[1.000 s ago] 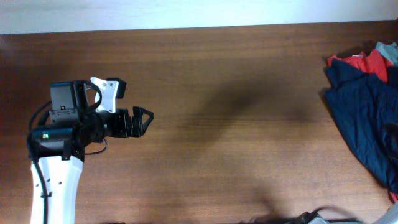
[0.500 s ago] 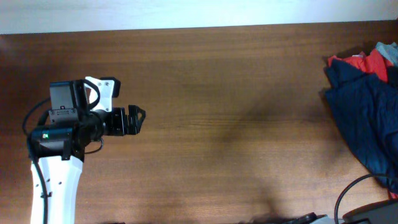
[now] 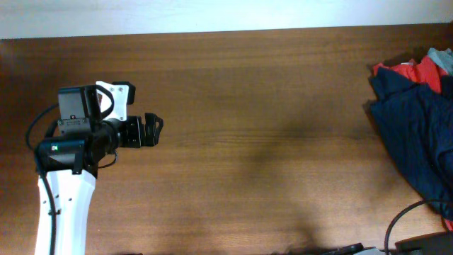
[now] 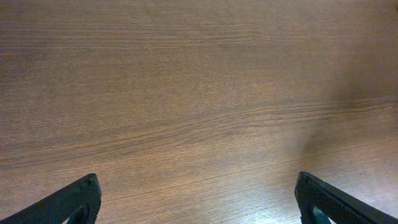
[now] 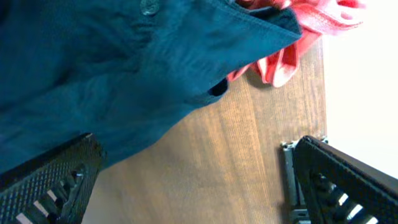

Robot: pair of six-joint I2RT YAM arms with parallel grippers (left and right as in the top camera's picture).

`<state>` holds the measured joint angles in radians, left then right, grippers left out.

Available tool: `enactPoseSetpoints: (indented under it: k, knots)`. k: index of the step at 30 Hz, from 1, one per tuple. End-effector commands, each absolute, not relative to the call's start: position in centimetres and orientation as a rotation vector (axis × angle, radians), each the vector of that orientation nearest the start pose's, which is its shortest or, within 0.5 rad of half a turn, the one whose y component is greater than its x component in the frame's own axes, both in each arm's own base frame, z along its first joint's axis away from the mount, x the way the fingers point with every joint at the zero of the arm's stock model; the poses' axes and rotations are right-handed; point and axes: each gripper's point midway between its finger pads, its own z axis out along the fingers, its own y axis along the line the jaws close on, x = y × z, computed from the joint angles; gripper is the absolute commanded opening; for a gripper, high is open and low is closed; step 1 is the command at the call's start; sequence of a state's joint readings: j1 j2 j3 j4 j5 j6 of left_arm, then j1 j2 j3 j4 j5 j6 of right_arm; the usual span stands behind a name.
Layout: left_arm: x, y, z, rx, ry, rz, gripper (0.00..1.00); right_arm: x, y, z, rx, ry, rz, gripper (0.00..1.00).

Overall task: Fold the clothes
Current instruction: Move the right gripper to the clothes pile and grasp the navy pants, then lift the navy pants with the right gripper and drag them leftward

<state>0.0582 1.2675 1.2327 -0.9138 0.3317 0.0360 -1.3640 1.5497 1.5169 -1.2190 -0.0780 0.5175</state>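
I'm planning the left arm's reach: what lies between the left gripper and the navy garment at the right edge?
Only bare wooden table. The overhead view shows nothing between the left gripper and the navy garment.

Matt, fine-grained wood table point(image 3: 269, 92); soft creased cloth of navy garment point(image 3: 417, 134) and red garment point(image 3: 425, 71)

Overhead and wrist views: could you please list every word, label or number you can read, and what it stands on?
No text can be read.
The small green sticker on the black-and-white left arm is too small to make out.
The dark blue garment, the red garment and the brown wooden table show no writing.
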Motion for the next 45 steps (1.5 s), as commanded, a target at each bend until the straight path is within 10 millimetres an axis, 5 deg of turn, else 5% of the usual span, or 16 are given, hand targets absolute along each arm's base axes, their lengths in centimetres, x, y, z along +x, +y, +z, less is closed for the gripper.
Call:
enactPoseSetpoints:
  k: [1, 11, 16, 18, 21, 23, 27, 33, 37, 41, 45]
  knots:
    - [33.4, -3.6, 22.4, 0.100, 2.483, -0.371, 0.99, 7.4, -33.8, 18.2, -2.769, -1.984, 0.149, 0.98]
    - [33.5, -3.7, 22.2, 0.098, 2.491, -0.374, 0.99, 6.6, -36.6, 15.4, -2.733, -1.941, 0.263, 0.94]
    - [33.5, -3.7, 22.2, 0.098, 2.492, -0.374, 0.99, 7.8, -36.7, 15.0, -2.712, -1.982, 0.238, 0.38]
    - [33.5, -3.7, 22.2, 0.098, 2.492, -0.374, 0.99, 8.9, -36.6, 15.4, -2.716, -2.023, 0.205, 0.24]
    - [33.5, -3.7, 22.2, 0.099, 2.491, -0.374, 0.99, 10.6, -36.3, 16.8, -2.728, -2.102, 0.163, 0.04]
    - [33.5, -3.7, 22.2, 0.099, 2.490, -0.374, 0.99, 12.2, -36.0, 18.7, -2.743, -2.187, 0.123, 0.04]
    - [33.5, -3.7, 22.3, 0.100, 2.489, -0.380, 0.99, 17.3, -34.2, 25.9, -2.774, -2.510, -0.045, 0.04]
    - [33.6, -5.4, 23.1, 0.147, 2.445, -0.501, 0.99, 24.2, -27.1, 40.7, -2.520, -3.272, -0.238, 0.04]
    - [34.1, -5.4, 24.6, 0.161, 2.407, -0.498, 0.99, 27.8, -18.7, 49.3, -1.886, -3.911, -0.401, 0.04]
    - [35.0, -5.4, 28.6, 0.256, 2.301, -0.440, 0.99, 30.2, -10.8, 52.8, -1.331, -4.157, -0.723, 0.04]
    - [35.5, -5.0, 35.3, 0.285, 2.159, -0.371, 0.99, 32.6, -4.1, 51.6, -0.858, -4.120, -1.046, 0.04]
